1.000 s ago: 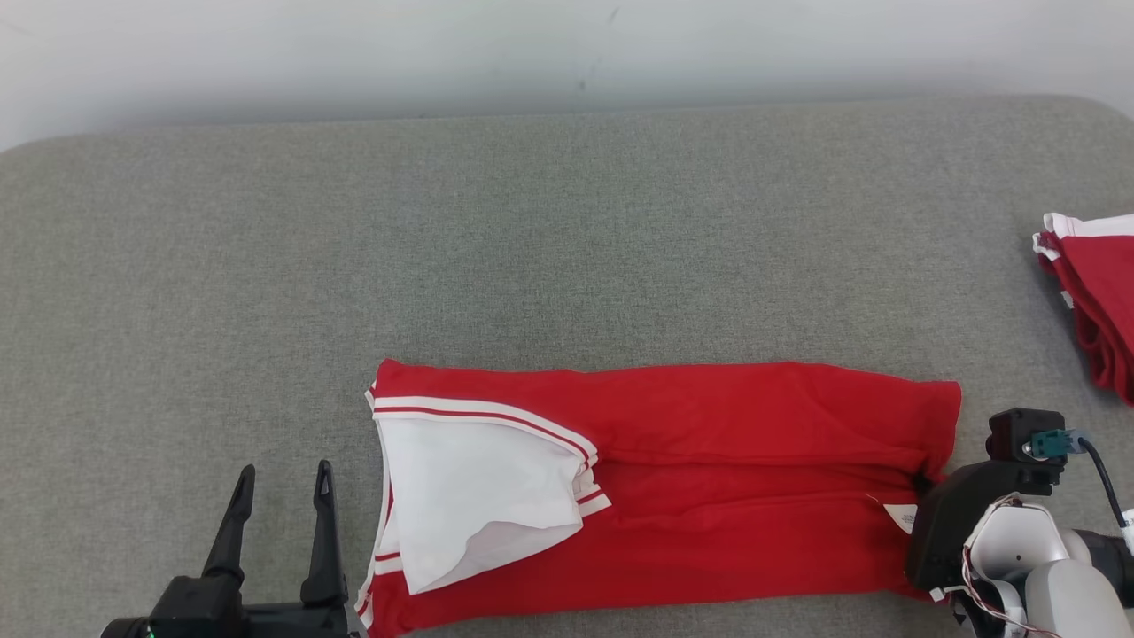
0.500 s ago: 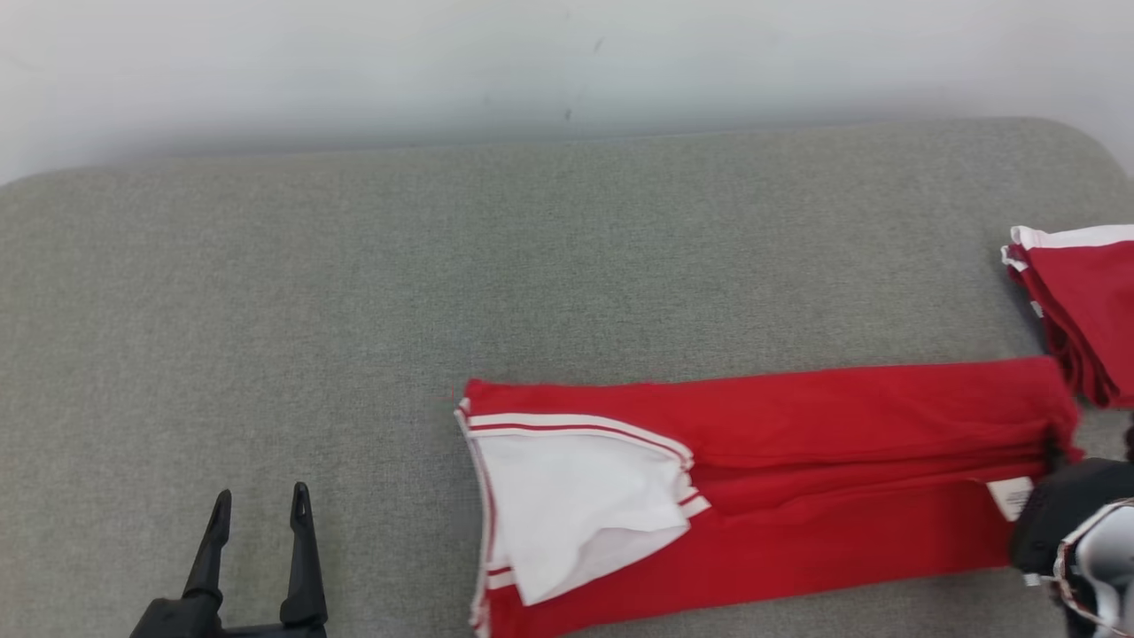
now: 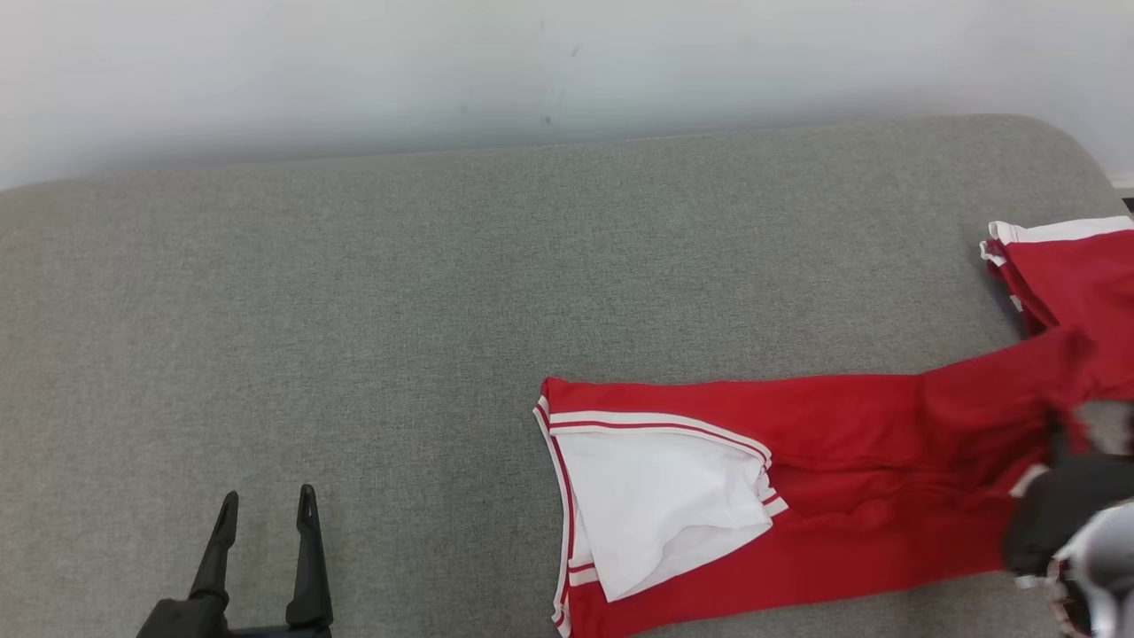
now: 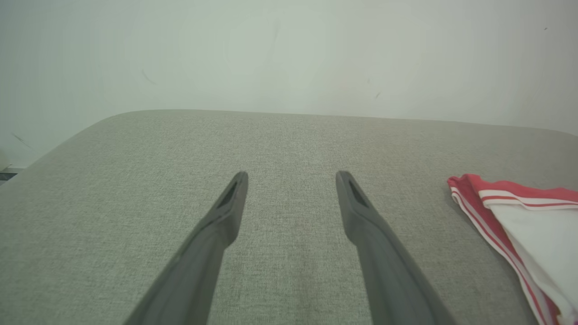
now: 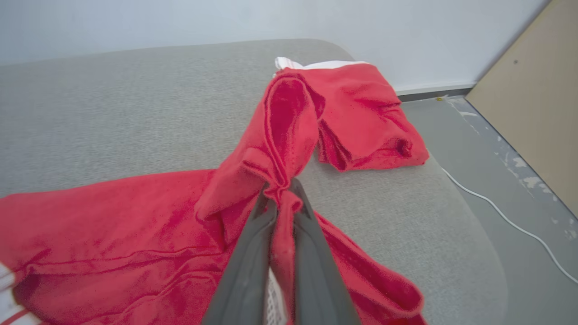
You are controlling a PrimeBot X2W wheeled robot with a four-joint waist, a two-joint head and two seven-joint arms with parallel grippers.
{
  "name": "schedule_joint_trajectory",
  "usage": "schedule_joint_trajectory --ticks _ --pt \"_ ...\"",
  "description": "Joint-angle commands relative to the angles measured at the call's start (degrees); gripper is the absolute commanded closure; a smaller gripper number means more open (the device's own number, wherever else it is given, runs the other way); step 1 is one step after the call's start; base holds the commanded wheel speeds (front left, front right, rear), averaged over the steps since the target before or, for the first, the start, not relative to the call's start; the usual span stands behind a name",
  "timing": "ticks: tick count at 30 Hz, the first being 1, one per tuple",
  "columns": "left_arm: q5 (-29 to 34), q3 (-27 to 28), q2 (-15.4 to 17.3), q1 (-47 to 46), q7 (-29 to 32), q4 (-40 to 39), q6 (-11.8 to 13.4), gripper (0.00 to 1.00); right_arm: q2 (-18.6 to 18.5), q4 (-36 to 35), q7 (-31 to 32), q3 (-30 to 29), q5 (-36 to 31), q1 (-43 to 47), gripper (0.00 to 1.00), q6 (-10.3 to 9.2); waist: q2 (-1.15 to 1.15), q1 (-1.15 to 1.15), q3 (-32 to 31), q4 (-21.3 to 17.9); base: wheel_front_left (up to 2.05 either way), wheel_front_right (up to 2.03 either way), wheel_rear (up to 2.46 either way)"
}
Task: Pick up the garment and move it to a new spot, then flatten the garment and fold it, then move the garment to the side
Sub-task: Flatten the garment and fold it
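The garment (image 3: 842,496) is a red shirt with white, red-striped trim, folded into a long band on the grey cushion. Its white sleeve lies on top at the left end (image 4: 533,225). My right gripper (image 5: 282,192) is shut on the band's right edge, and the pinched red cloth (image 5: 289,117) stands lifted above the cushion. In the head view the dark right wrist (image 3: 1063,514) sits at the band's right end, with the fingertips hidden by cloth. My left gripper (image 3: 267,512) stands open over bare cushion, well left of the garment (image 4: 291,178).
A second folded red garment (image 3: 1072,275) lies at the cushion's right edge (image 5: 361,113), just beyond the lifted cloth. The grey cushion (image 3: 354,310) ends in a rounded right corner. Beyond it are floor, a white cable (image 5: 510,221) and a tan panel (image 5: 533,90).
The right gripper has pulled the garment's right end rightward and lifted it toward the second red garment; the whole band slid right. The left gripper stays open. The camera has shifted slightly.
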Motion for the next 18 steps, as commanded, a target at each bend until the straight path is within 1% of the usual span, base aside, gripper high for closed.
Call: schedule_joint_trajectory --ticks 1,4,8,14,18 --pt "0.6 0.2 -0.2 -0.4 -0.2 -0.1 -0.1 0.00 0.6 -1.0 0.5 2.1 1.0 1.1 1.00 -0.13 0.00 -0.01 0.0 0.1 0.00 0.00 0.00" --pt "0.7 0.2 -0.5 -0.4 -0.2 -0.3 -0.3 0.00 1.7 -3.6 1.4 8.9 3.8 2.6 1.00 -0.14 0.00 -0.01 0.0 0.3 0.00 0.00 0.00" --pt "1.0 0.5 -0.8 -0.5 -0.2 0.0 -0.4 0.00 2.4 -4.2 1.9 17.4 7.3 3.6 1.00 -0.14 0.00 -0.01 0.2 0.5 0.00 0.00 0.00" --pt "1.3 0.6 -1.3 -1.1 -0.2 0.6 -0.9 0.00 2.8 0.7 0.5 27.6 9.8 1.3 1.00 -0.14 0.00 -0.01 0.3 1.2 0.00 0.00 0.00" --pt "1.4 0.6 -1.5 -1.2 -0.2 0.9 -1.4 0.00 2.9 4.9 -0.9 32.4 11.0 -0.5 1.00 -0.14 0.00 -0.01 0.5 2.0 0.00 0.00 0.00"
